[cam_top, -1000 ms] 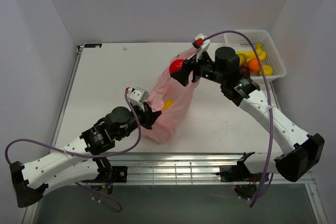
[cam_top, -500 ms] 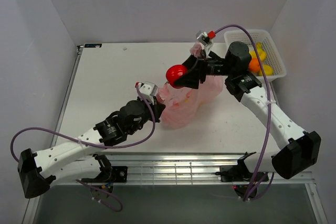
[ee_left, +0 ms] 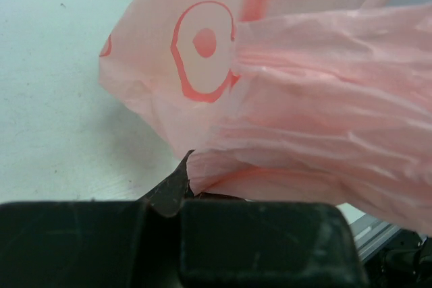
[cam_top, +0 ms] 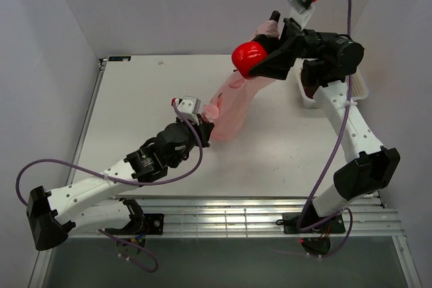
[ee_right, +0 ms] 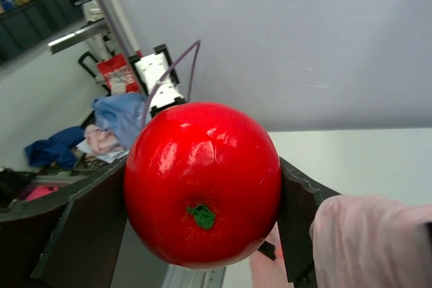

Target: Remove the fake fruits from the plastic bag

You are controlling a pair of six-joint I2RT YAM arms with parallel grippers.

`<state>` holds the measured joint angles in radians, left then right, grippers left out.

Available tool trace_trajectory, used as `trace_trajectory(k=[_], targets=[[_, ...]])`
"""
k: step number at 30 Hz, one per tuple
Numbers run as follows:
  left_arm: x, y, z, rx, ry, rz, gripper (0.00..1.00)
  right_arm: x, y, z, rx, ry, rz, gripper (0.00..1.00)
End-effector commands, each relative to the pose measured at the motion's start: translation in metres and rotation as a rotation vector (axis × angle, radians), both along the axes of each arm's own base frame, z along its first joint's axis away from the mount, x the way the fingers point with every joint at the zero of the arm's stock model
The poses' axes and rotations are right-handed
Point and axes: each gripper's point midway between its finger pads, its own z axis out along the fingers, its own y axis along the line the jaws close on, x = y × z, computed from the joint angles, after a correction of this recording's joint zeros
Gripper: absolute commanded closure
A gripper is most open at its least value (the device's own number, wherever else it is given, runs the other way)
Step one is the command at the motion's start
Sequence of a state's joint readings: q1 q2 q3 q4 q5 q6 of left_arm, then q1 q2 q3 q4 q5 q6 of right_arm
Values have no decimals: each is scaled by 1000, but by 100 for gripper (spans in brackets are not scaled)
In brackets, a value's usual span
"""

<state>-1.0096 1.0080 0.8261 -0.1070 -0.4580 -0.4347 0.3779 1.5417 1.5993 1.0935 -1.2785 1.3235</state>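
Because the right gripper (ee_right: 197, 228) is closed tight on both sides of the red apple (ee_right: 202, 173), the apple is up in the air and out of the pink bag (cam_top: 233, 99). A bit of the bag's top is caught at that gripper too, right beside the apple. The left gripper (cam_top: 204, 126) is lower but well above the table (cam_top: 135, 99) and is pinched closed on the bag's other end. So the bag is pulled into a long slanted strip, low at the left gripper and high at the right one. The white basket (cam_top: 305, 98) is just under the right arm, so that arm is nearer to it. I think the apple should go there next, but the bag may drag along. I cannot tell what is in the basket, or whether more fruit is in the bag.
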Motion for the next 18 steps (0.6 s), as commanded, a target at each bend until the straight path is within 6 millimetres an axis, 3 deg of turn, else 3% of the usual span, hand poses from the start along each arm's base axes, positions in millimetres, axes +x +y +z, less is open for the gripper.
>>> trace_trajectory(k=[1,4,8,15,17,18], targets=[[7,7,4,12,2,58,100,20,-29,48,87,-89,-144,92],[10,9,7,0,0,85,100,41,-44,54,97,2,-212,92],[17,13,12,0,-9,132,100,58,-52,35,60,162,-202,92],[52,17,17,2,7,258,100,32,-48,-20,2,278,-85,92],[66,12,21,-42,10,252,100,27,-33,-48,-53,378,-49,92],[70,9,25,-56,4,248,100,20,-29,-53,-48,329,-56,92]])
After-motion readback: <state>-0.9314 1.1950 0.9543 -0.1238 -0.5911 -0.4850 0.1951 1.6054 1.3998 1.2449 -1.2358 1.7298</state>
